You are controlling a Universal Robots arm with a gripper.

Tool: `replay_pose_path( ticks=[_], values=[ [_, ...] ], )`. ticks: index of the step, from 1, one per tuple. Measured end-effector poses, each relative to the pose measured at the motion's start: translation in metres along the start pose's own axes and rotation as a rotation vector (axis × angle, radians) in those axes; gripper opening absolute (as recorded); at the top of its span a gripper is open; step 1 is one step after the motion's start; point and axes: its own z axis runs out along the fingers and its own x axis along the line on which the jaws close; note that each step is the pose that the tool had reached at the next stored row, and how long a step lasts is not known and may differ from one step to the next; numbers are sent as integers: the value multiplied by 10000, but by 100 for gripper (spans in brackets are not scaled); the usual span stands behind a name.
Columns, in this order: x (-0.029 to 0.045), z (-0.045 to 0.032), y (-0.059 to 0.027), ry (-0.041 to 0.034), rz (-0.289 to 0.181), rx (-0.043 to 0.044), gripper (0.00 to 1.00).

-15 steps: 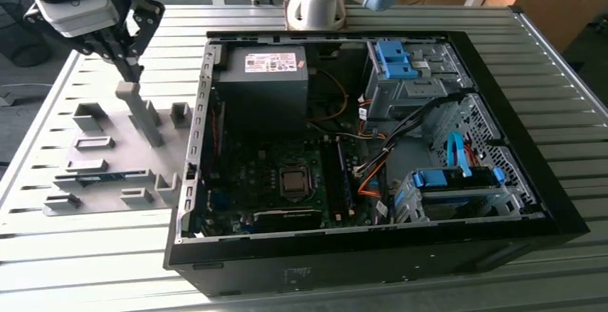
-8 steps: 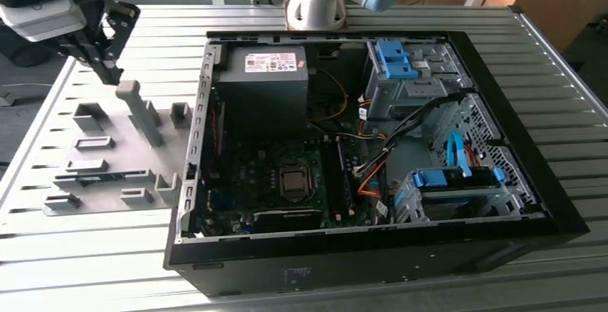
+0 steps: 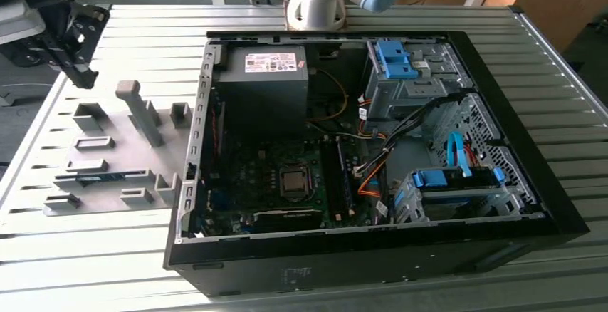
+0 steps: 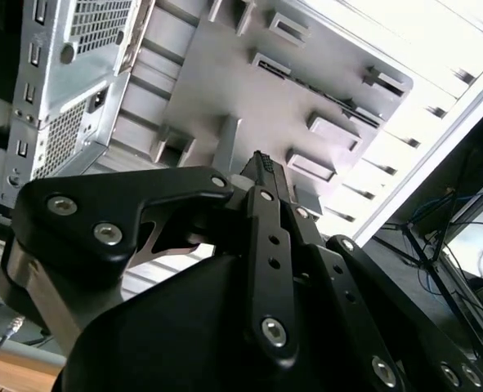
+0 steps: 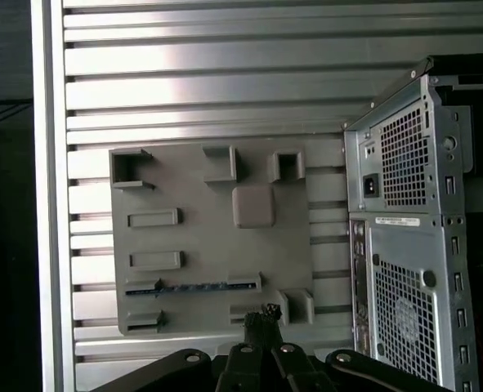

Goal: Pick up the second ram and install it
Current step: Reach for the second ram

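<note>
The second ram [image 3: 95, 177] is a thin blue-green stick lying on edge in a long slot of the grey fixture plate [image 3: 114, 152], at the exterior view's left beside the open computer case [image 3: 380, 205]. In the first wrist view the ram [image 5: 192, 287] runs along the plate [image 5: 216, 245]. My gripper [image 3: 85, 77] hangs above the table beyond the plate's far end, well clear of the ram. In both wrist views its black fingers meet at one tip [image 5: 262, 314] [image 4: 261, 161], shut and holding nothing.
Several grey blocks and a tall post [image 3: 142, 112] stand on the fixture plate. Inside the case are the power supply [image 3: 266, 70], the motherboard with its CPU socket [image 3: 293, 182], blue drive-bay clips [image 3: 394, 59] and loose cables [image 3: 375, 177]. The slatted table's edge [image 5: 49, 196] runs beside the plate.
</note>
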Motion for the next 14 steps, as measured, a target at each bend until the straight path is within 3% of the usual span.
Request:
replay_pose_path(
  ticks=[9, 14],
  values=[
    [272, 10, -85, 1, -22, -1, 11],
    [299, 10, -92, 2, -27, 0, 11]
  ],
)
